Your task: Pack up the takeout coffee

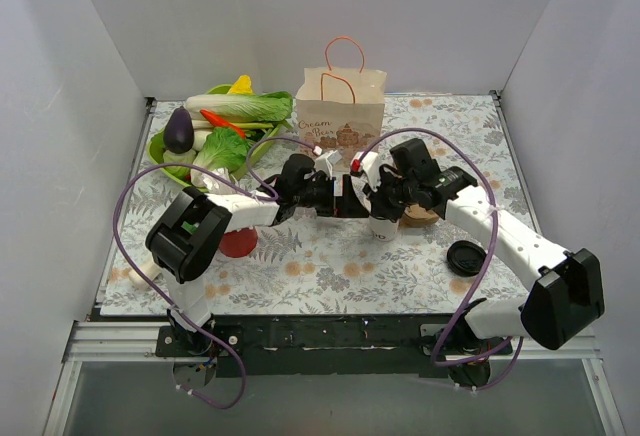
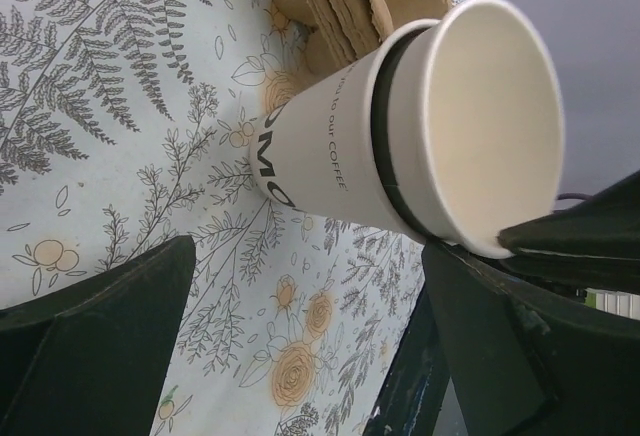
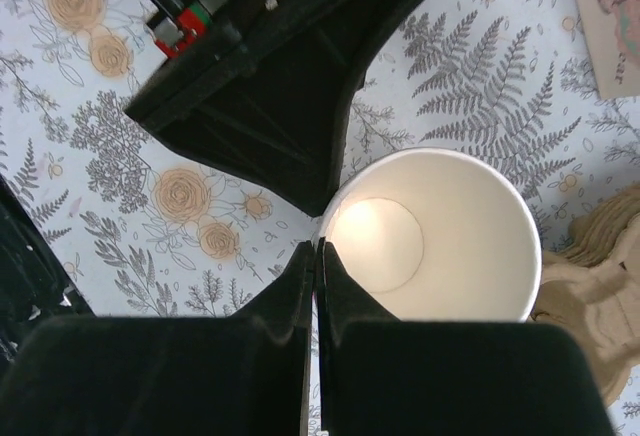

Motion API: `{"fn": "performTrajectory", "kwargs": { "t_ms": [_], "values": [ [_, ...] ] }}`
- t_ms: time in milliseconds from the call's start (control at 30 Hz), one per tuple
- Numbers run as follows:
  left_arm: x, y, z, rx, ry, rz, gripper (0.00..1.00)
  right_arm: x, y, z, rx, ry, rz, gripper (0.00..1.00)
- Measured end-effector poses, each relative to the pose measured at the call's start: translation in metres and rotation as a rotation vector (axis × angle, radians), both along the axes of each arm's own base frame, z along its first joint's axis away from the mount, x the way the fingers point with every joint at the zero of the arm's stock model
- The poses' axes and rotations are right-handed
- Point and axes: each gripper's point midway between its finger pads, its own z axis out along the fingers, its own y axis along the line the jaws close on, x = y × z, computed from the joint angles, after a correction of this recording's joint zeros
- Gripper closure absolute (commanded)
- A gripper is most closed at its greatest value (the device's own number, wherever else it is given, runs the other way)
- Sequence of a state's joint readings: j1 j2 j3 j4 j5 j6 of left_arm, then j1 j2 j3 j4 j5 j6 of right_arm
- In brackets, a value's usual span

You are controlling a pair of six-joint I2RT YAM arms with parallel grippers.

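My right gripper [image 3: 318,246] pinches the rim of the takeout coffee cup [image 3: 440,246]; my left gripper [image 2: 310,256] gapes wide, holding nothing.
The cup stands uncovered near the middle of the table [image 1: 300,276], just beside the cardboard carrier [image 1: 420,218].

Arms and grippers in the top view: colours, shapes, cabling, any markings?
The left arm and right arm have white links and bulky black joint housings. A purple cable loops along each from base to wrist. The left gripper and right gripper are black, with matte wedge-shaped fingers. A small red and green part shows on the left gripper's body.
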State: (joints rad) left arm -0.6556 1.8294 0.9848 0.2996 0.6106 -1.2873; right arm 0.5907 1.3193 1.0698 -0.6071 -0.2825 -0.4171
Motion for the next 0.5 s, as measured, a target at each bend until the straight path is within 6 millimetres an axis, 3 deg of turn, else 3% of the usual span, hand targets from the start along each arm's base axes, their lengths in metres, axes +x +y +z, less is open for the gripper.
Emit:
{"fn": "performTrajectory", "kwargs": {
  "t_ms": [267,500],
  "values": [
    [0.005,0.003,-0.009,0.028,0.005,0.033,0.02,0.015,0.017,0.040,0.085,-0.068,0.002,0.99],
    [0.005,0.006,-0.021,0.064,0.010,0.035,0.02,0.016,0.016,0.046,0.080,-0.079,0.016,0.99]
  ]
}}
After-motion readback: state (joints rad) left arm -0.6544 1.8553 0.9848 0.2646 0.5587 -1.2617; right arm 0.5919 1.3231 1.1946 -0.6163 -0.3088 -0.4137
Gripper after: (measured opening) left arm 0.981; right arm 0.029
